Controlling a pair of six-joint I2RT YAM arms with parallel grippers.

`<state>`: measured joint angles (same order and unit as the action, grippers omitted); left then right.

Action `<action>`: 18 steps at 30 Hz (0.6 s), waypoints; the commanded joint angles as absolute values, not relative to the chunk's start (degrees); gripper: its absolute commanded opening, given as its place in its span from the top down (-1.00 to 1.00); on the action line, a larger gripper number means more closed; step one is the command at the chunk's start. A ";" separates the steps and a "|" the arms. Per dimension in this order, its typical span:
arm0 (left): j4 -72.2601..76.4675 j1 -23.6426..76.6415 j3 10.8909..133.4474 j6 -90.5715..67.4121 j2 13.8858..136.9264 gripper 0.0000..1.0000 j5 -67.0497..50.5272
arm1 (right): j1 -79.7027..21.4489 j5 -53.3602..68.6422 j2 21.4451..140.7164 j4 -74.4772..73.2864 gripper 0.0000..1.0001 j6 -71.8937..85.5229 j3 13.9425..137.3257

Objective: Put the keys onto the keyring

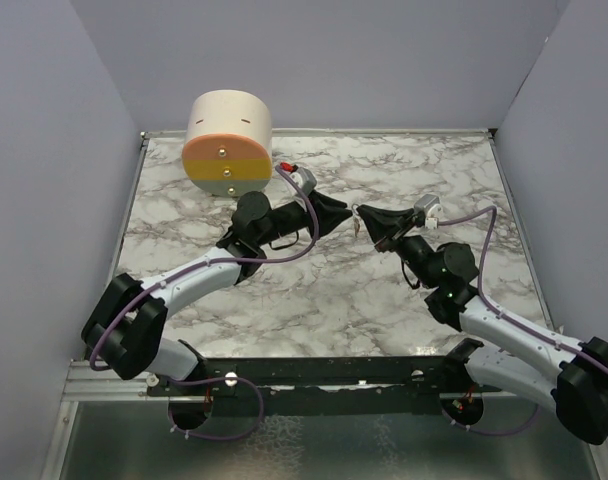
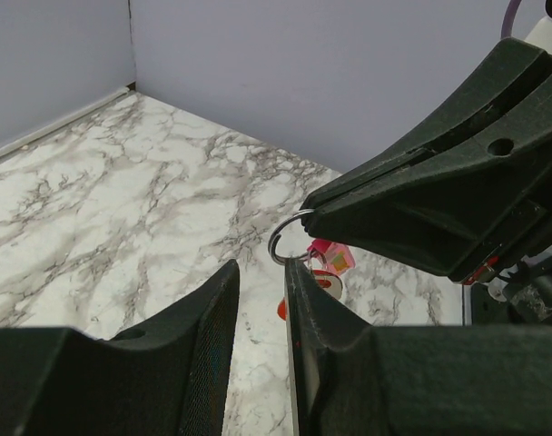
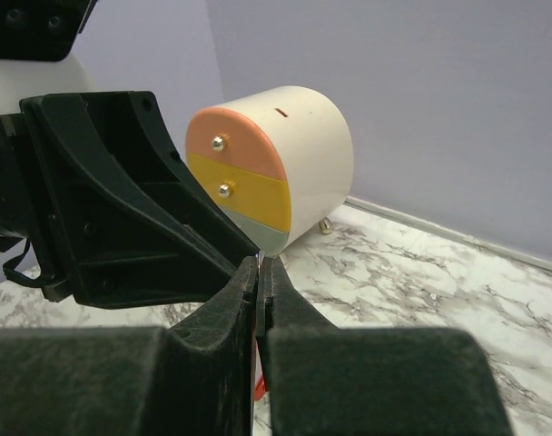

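Observation:
My right gripper [image 1: 363,214] is shut on the keyring [image 2: 281,242], a thin metal ring held above the table; its fingers [image 2: 421,209] fill the upper right of the left wrist view. A bright-pink strip [image 2: 333,257] hangs from the ring. A small red piece, the key [image 2: 282,311], shows just below the ring, half hidden behind my left gripper's right finger; I cannot tell if it hangs on the ring. My left gripper [image 2: 261,269] is open with nothing between its fingers, its right fingertip right at the ring. In the right wrist view the right gripper [image 3: 260,263] pinches a thin metal edge.
A cream drawer unit [image 1: 229,145] with orange, yellow and grey fronts stands at the back left of the marble table [image 1: 314,310], also seen in the right wrist view [image 3: 276,163]. Purple walls enclose three sides. Both grippers meet tip to tip over the table's middle back.

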<state>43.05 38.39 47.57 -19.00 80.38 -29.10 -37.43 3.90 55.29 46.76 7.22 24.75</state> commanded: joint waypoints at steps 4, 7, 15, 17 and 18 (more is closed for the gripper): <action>45.60 39.19 50.01 -19.31 81.59 0.42 -30.72 | -37.62 5.55 56.22 48.14 0.97 7.55 25.84; 45.86 39.29 50.25 -19.34 81.89 0.41 -30.60 | -37.62 5.73 56.61 48.42 0.97 7.62 25.71; 46.40 39.68 50.71 -19.65 83.10 0.45 -30.44 | -37.62 5.80 56.49 49.28 0.98 7.99 25.22; 46.74 39.79 50.66 -19.64 83.28 0.45 -30.19 | -37.62 6.10 56.44 49.43 0.97 8.07 25.27; 46.88 39.81 50.67 -19.68 83.38 0.44 -30.16 | -37.62 6.17 56.48 49.37 0.98 8.23 25.25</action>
<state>44.18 39.22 49.10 -19.07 82.72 -29.17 -37.43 4.43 56.49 47.59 7.40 24.75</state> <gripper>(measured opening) 0.280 0.018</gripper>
